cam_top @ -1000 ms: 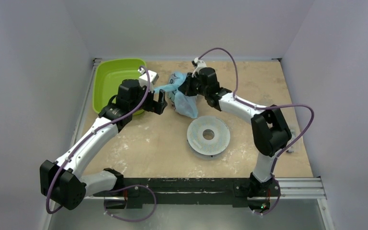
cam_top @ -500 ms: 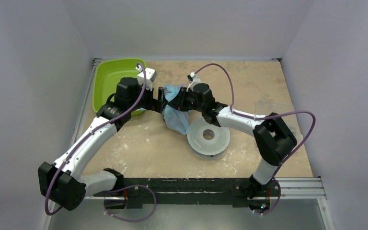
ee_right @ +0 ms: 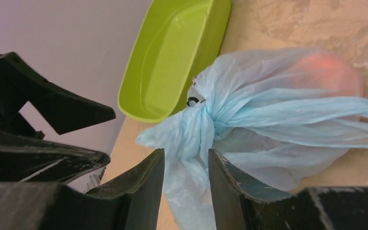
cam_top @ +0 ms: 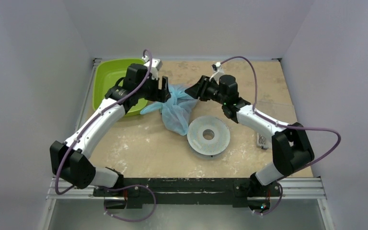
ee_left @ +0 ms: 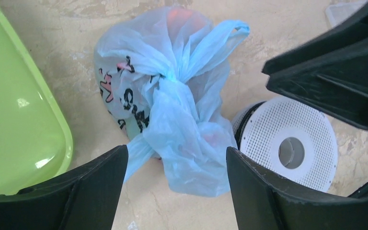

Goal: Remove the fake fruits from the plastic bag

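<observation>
The lime-green tray [cam_top: 106, 79] sits at the far left of the counter [cam_top: 143, 143], probably as the place the fruit will go. Just right of it, the left claw [ee_left: 175, 160] hangs over the plastic bag [ee_left: 172, 110] with its jaws wide apart. The bag's lower lobe lies below them, not between them, which reads as lining up for a grip. The bag lies on the counter between the two arms with its handles tied in a knot [ee_left: 165, 84]. The fake fruits are therefore all inside, and only an orange-red blur [ee_right: 326, 67] shows through the thin blue film at the fat end. The right claw [ee_right: 186, 160] has its jaws a little apart, with the twisted strand below the knot lying beyond the fingertips. It neither pinches the plastic nor brackets it. With one claw on each side of the tie, the aim seems to be to work the knot loose. The bag's tail ends just beside the white perforated disc [cam_top: 208, 135]. A second ago the bag was bunched up at the right claw, which was clamped on it; now it sprawls flatter, and that claw has begun to part. The right arm has swung out toward the right edge and the left arm has reached farther up the counter
</observation>
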You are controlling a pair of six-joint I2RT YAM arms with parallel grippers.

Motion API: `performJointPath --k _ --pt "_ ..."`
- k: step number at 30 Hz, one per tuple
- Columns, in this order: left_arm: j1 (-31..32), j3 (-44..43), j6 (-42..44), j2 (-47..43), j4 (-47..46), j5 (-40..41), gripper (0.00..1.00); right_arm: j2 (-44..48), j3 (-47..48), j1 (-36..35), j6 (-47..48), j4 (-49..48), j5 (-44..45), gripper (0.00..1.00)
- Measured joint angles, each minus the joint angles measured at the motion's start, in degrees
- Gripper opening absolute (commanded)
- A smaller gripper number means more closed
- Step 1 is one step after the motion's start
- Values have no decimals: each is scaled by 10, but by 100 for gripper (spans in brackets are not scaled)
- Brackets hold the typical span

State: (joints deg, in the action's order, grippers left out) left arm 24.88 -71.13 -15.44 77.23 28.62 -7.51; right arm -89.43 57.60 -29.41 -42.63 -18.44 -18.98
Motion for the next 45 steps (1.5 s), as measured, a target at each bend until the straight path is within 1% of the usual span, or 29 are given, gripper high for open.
performJointPath --k 2,6,10,13,15,18,21,23,24,25,26,32,36,40,45 --pt "0 -41 -1 33 20 2 73 16 0 10 8 -1 2 38" --pt "0 -108 0 94 56 17 73 26 0 3 24 1 0 37" --pt "0 -124 0 133 73 22 68 19 3 1 33 19 0 36" --pt "1 -124 0 152 80 16 63 -4 27 1 42 38 1 37" --pt "2 -124 0 157 80 10 57 -27 51 1 45 55 2 38" --pt "9 -121 0 159 80 -1 42 -67 89 1 45 77 2 38" --pt "17 -118 0 159 83 -3 30 -102 124 1 42 99 2 41" --pt "21 -118 0 159 90 -3 23 -122 144 0 40 115 3 46" --pt "22 -118 0 159 93 -2 17 -130 153 -1 38 122 5 48" --pt "23 -118 1 160 98 -1 11 -136 163 -2 38 132 9 49" --pt "23 -118 1 161 102 1 8 -143 175 -4 38 144 15 49" --pt "23 -120 3 184 124 5 0 -174 240 -19 48 183 50 50" --pt "23 -120 10 193 133 4 0 -188 259 -32 64 203 81 50" --pt "23 -120 13 193 134 4 0 -204 280 -51 96 233 131 49" --pt "23 -120 15 193 135 2 0 -221 301 -82 136 257 190 45"
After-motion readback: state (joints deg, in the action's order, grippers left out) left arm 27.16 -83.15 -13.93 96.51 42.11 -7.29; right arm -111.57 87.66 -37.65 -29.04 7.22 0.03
